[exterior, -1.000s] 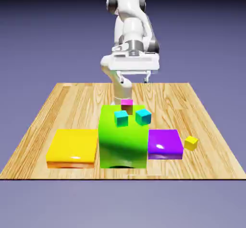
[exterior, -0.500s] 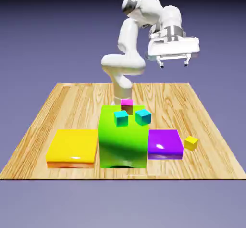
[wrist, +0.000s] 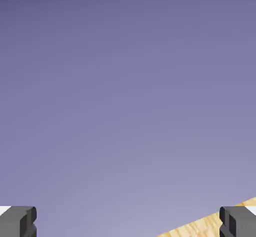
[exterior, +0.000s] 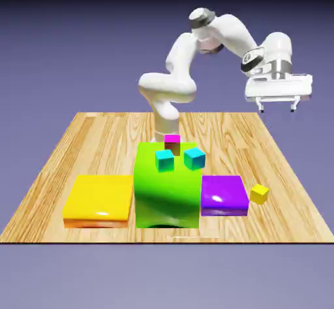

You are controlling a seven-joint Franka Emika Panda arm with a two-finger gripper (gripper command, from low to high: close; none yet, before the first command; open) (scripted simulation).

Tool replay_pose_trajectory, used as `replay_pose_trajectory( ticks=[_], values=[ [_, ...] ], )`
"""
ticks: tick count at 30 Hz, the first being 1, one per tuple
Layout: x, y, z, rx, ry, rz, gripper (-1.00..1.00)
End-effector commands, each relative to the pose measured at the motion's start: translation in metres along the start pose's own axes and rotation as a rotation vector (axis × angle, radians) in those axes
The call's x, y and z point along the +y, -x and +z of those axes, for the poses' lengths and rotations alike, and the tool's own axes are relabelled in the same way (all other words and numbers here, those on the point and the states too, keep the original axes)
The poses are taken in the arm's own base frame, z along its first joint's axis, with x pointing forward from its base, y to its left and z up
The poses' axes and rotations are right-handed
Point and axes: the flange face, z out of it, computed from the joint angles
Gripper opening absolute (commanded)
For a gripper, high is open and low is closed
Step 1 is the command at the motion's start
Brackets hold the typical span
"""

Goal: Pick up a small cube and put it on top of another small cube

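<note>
In the upper right of the exterior view, the gripper [exterior: 276, 107] hangs high over the table's [exterior: 98, 138] far right corner, jaws spread wide with nothing between them. The small yellow cube [exterior: 259, 193] sits on the wood at right of centre, just beside the purple block [exterior: 224, 193] (the hand view shows mostly backdrop).
</note>
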Motion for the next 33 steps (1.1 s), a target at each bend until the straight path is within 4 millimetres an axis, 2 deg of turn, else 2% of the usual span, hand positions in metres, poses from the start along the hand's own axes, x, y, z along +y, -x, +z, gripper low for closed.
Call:
replay_pose_trajectory(
  ticks=[1, 7, 14, 17, 19, 22, 23, 24, 25, 28, 29, 33],
  values=[
    [0.007, 0.012, 0.005, 0.010, 0.012, 0.008, 0.00],
    [0.058, 0.081, 0.041, 0.081, 0.093, 0.055, 0.00],
    [0.142, 0.144, 0.098, 0.195, 0.207, 0.113, 0.00],
    [0.186, 0.164, 0.125, 0.255, 0.260, 0.139, 0.00],
    [0.190, 0.165, 0.128, 0.261, 0.265, 0.141, 0.00],
    [0.213, 0.163, 0.180, 0.261, 0.264, 0.141, 0.00],
    [0.216, 0.162, 0.187, 0.261, 0.265, 0.141, 0.00],
    [0.216, 0.162, 0.187, 0.261, 0.265, 0.141, -1.00],
    [0.216, 0.162, 0.187, 0.261, 0.265, 0.141, -1.00],
    [0.192, 0.165, 0.135, 0.261, 0.264, 0.141, -1.00],
    [0.186, 0.162, 0.128, 0.263, 0.284, 0.151, -1.00],
    [0.162, 0.135, 0.134, 0.272, 0.411, 0.215, -1.00]
  ],
)
